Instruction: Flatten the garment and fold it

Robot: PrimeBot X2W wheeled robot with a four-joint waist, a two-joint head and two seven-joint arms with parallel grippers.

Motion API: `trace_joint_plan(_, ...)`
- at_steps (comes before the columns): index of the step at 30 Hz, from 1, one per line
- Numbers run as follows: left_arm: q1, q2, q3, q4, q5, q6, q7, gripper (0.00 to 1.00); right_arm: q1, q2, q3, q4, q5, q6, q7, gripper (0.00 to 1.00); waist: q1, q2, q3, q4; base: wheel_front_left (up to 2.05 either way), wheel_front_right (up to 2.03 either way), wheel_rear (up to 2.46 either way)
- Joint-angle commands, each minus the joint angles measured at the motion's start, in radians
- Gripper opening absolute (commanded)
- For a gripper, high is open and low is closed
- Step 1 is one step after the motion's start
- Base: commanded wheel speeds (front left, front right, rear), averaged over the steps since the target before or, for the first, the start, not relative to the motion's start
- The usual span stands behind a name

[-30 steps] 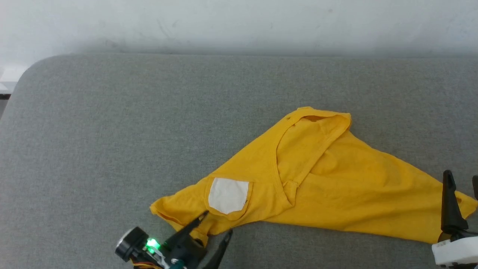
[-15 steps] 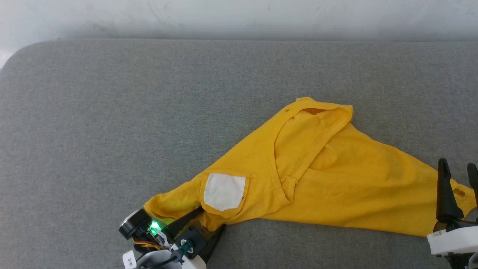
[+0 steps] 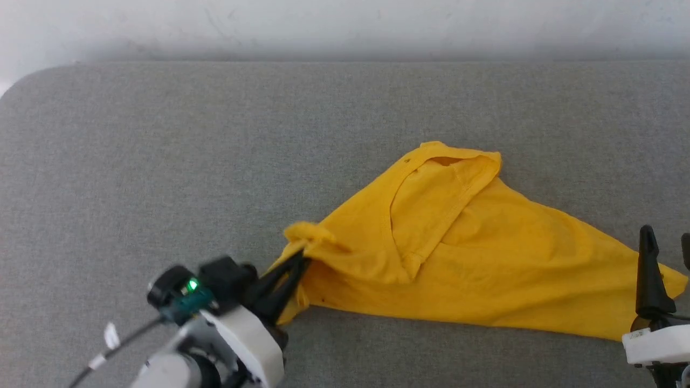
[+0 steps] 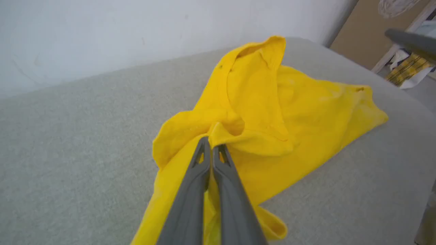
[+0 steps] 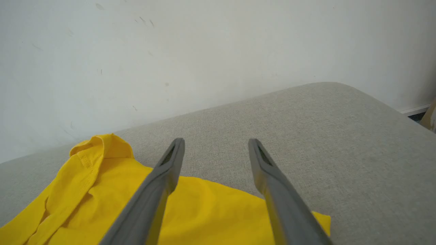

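Little of the job is done: the garment (image 3: 485, 258) lies crumpled and doubled over on the grey cushion (image 3: 161, 161), right of its middle and toward the near edge. It is neither flattened nor folded, so I judge that the spreading and every fold are left. It makes a rough triangle. Its long axis runs across the robot's front, from its left end to a corner at the right that sits slightly nearer the robot. The peak, where a hemmed opening (image 3: 450, 161) gapes, points away toward the wall (image 3: 345, 21); whether that opening is neck or sleeve I cannot tell. The left end effector (image 3: 301, 261) has its fingers together, clamped on a bunched edge at the garment's left end, which looks like the start of a pull to spread it. The right end effector (image 3: 667, 237) stands with fingers apart over the right corner, gripping nothing. A small hole (image 4: 360, 89) shows near that corner.
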Motion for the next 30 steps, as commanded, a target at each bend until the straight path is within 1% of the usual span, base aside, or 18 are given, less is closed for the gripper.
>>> trace_joint_plan(1, -0.037, 0.007, 0.033, -0.061, -0.068, -0.005, 0.013, 0.0, -0.009, 0.002, 0.002, 0.002, 0.006, -0.001, -0.004, 1.0, -0.0001, -0.0001, 0.017, 0.003, 0.0, 0.0, 0.0)
trace_joint_plan(4, -0.123, 0.045, 0.073, -0.124, -0.153, -0.006, 0.066, 0.0, -0.023, 0.002, 0.012, -0.002, 0.008, -0.001, -0.003, 1.0, -0.0001, -0.0001, 0.047, 0.0, 0.0, 0.0, 0.0)
trace_joint_plan(7, -0.23, 0.062, 0.128, -0.109, -0.237, -0.007, 0.104, 0.0, -0.044, 0.002, 0.014, -0.005, 0.006, -0.001, -0.005, 1.0, -0.0001, -0.0001, 0.086, -0.004, 0.0, 0.0, 0.0)
trace_joint_plan(9, -0.31, 0.076, 0.169, -0.041, -0.261, -0.006, 0.12, 0.0, -0.058, 0.002, 0.018, -0.004, 0.005, -0.001, -0.006, 1.0, -0.0001, -0.0001, 0.112, -0.01, 0.0, 0.0, 0.0)
trace_joint_plan(12, -0.421, 0.11, 0.204, 0.102, -0.241, 0.001, 0.129, 0.0, -0.079, 0.002, 0.027, -0.001, 0.004, -0.001, -0.01, 1.0, -0.0001, -0.0001, 0.152, -0.025, 0.0, 0.0, 0.0)
trace_joint_plan(13, -0.45, 0.119, 0.211, 0.146, -0.221, 0.01, 0.124, 0.0, -0.085, 0.002, 0.028, 0.001, 0.004, -0.001, -0.012, 1.0, -0.0001, -0.0001, 0.164, -0.03, 0.0, 0.0, 0.0)
trace_joint_plan(16, -0.517, 0.125, 0.229, 0.268, -0.166, 0.058, 0.089, 0.0, -0.101, 0.002, 0.03, 0.008, 0.004, -0.001, -0.019, 1.0, -0.0001, -0.0001, 0.193, -0.046, 0.0, 0.0, 0.0)
trace_joint_plan(17, -0.531, 0.124, 0.228, 0.303, -0.15, 0.07, 0.079, 0.42, -0.105, 0.002, 0.032, 0.012, 0.004, -0.001, -0.02, 1.0, -0.0001, -0.0001, 0.201, -0.05, 0.0, 0.0, 0.0)
trace_joint_plan(18, -0.542, 0.117, 0.227, 0.333, -0.147, 0.076, 0.071, 1.0, -0.109, 0.002, 0.033, 0.016, 0.005, -0.001, -0.023, 1.0, -0.0001, -0.0001, 0.207, -0.053, 0.0, 0.0, 0.0)
trace_joint_plan(22, -0.564, 0.086, 0.225, 0.413, -0.143, 0.087, 0.018, 1.0, -0.117, 0.002, 0.034, 0.028, 0.005, -0.001, -0.031, 1.0, -0.0001, -0.0001, 0.211, -0.054, 0.0, 0.0, 0.0)
trace_joint_plan(25, -0.566, 0.068, 0.219, 0.435, -0.136, 0.084, -0.033, 1.0, -0.118, 0.002, 0.028, 0.035, -0.002, -0.001, -0.03, 1.0, -0.0001, -0.0001, 0.197, -0.041, 0.0, 0.0, 0.0)
trace_joint_plan(27, -0.564, 0.054, 0.23, 0.423, -0.135, 0.095, -0.088, 1.0, -0.119, 0.002, 0.03, 0.034, -0.008, -0.001, -0.025, 1.0, -0.0001, -0.0001, 0.179, -0.03, 0.0, 0.0, 0.0)
trace_joint_plan(30, -0.534, 0.031, 0.251, 0.365, -0.135, 0.115, -0.19, 1.0, -0.113, 0.002, 0.028, 0.032, -0.015, -0.001, -0.015, 1.0, -0.0001, -0.0001, 0.143, -0.009, 0.0, 0.0, 0.0)
